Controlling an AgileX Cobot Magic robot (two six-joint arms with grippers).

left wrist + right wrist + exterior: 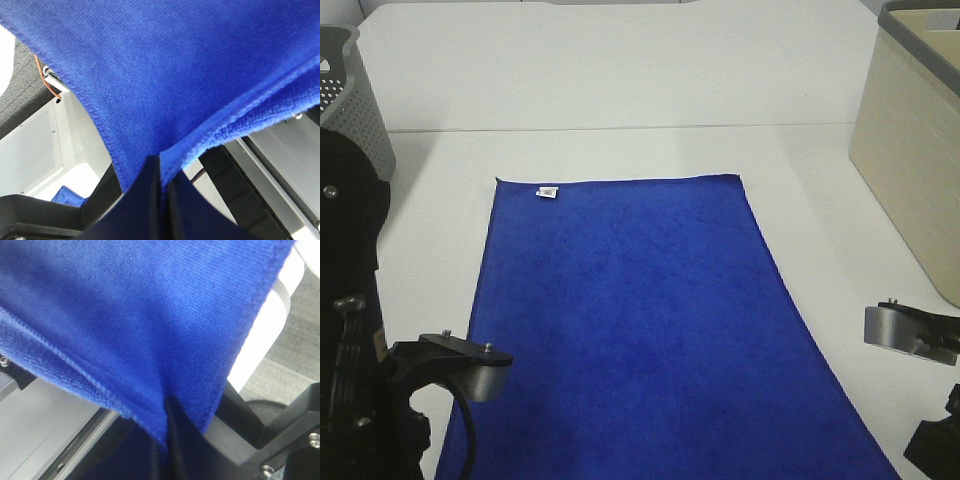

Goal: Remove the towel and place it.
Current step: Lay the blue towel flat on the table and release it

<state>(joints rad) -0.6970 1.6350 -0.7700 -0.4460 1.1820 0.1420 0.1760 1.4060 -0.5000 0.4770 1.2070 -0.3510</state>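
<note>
— Where the towel point(640, 320) came nearest the robot, how did the claws stand?

— Both were clenched on it. The left gripper point(161, 172) pinched the hemmed near edge between closed fingers, and the right gripper point(167, 412) nipped the same edge close to a corner.

— And the rest of it?

— It lay spread flat on the white table point(620, 80), its length running away from the robot, with the white tag point(548, 192) at the far left corner.

— Beyond that?

— A grey perforated basket point(350, 100) stood far left and a beige bin point(910, 160) far right, both apart from the towel.
</note>
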